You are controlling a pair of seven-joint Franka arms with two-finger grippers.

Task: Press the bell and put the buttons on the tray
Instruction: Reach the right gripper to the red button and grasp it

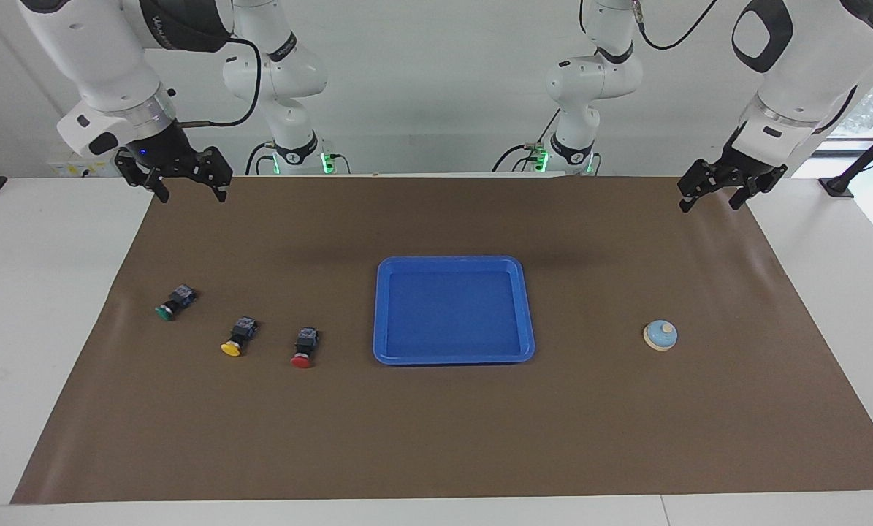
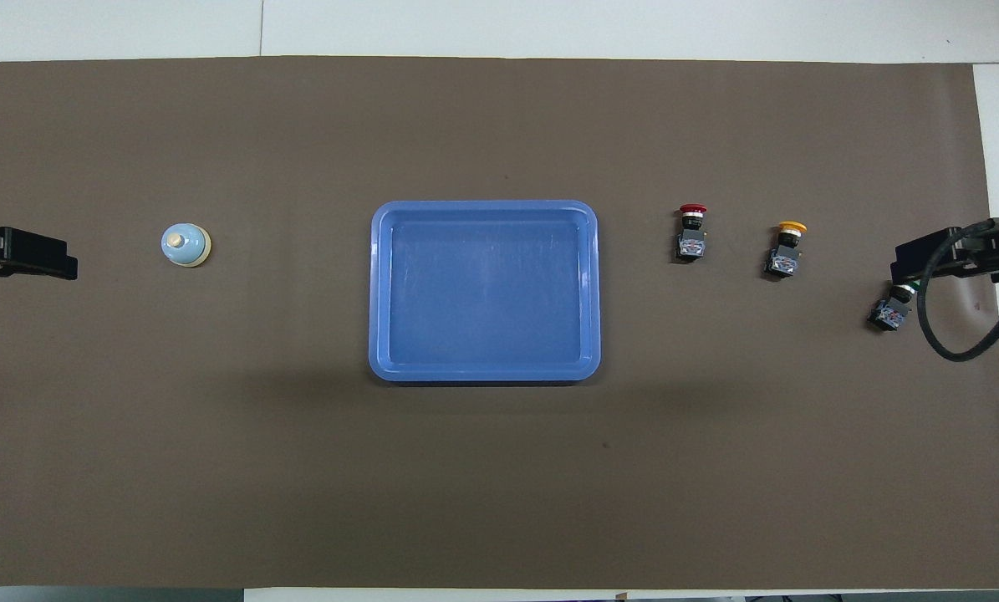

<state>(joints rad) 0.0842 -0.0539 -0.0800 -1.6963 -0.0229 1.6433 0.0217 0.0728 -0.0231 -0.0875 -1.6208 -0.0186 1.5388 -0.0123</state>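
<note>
The blue tray (image 1: pixel 454 310) lies empty at the middle of the brown mat; it also shows in the overhead view (image 2: pixel 484 291). The light-blue bell (image 1: pixel 660 335) (image 2: pixel 186 245) stands toward the left arm's end. Three buttons lie on their sides in a row toward the right arm's end: red (image 1: pixel 304 348) (image 2: pixel 691 234) closest to the tray, then yellow (image 1: pixel 237 337) (image 2: pixel 787 249), then green (image 1: pixel 174 302) (image 2: pixel 888 309). My right gripper (image 1: pixel 190 191) (image 2: pixel 925 255) hangs open, raised over the mat's edge at its own end. My left gripper (image 1: pixel 710 203) (image 2: pixel 48 255) hangs open and raised at its end.
The brown mat (image 1: pixel 436 438) covers most of the white table (image 1: pixel 49 292). A black cable (image 2: pixel 959 343) loops from the right gripper. In the overhead view the raised right gripper covers the green button's cap.
</note>
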